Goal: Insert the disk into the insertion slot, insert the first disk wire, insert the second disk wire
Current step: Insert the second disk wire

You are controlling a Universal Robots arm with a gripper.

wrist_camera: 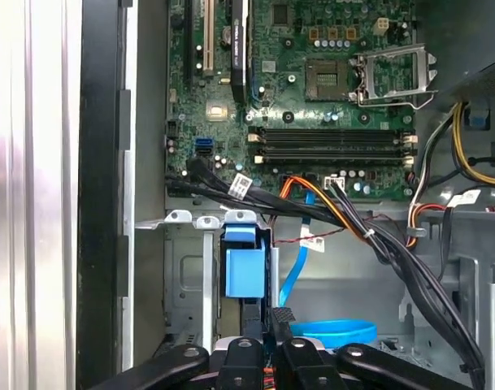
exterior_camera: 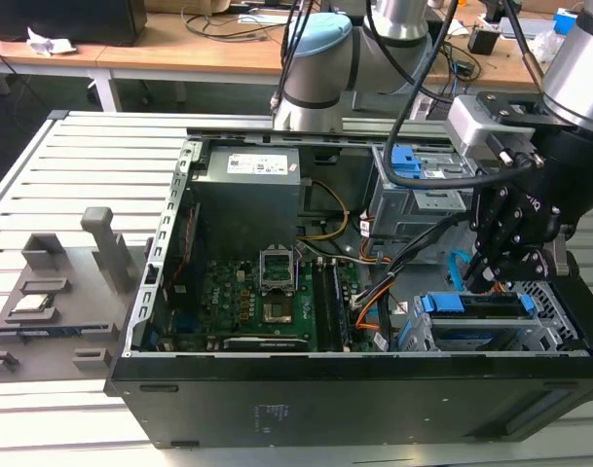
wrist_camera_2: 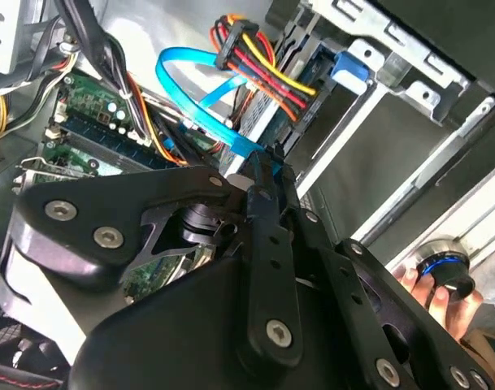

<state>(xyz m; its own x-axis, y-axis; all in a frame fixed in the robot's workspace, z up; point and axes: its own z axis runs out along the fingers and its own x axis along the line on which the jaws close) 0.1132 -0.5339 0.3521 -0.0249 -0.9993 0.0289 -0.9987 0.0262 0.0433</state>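
The open computer case is laid on a slatted grey table; the hand is closed narrowly on the second disk wire, close beside the insertion slot.

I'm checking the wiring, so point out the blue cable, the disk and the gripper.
blue cable [wrist_camera_2: 182,77]: second wrist view, top of its loop.
disk [exterior_camera: 481,304]: exterior view, its blue carrier's front edge.
gripper [wrist_camera_2: 267,166]: second wrist view, between the fingertips.

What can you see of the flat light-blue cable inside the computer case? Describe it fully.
The second disk wire is a flat, narrow, glossy light-blue ribbon, plastic-looking. In the second wrist view it loops above the motherboard and runs down to the gripper; in the first wrist view it slants beside the blue carrier and curls near the case floor.
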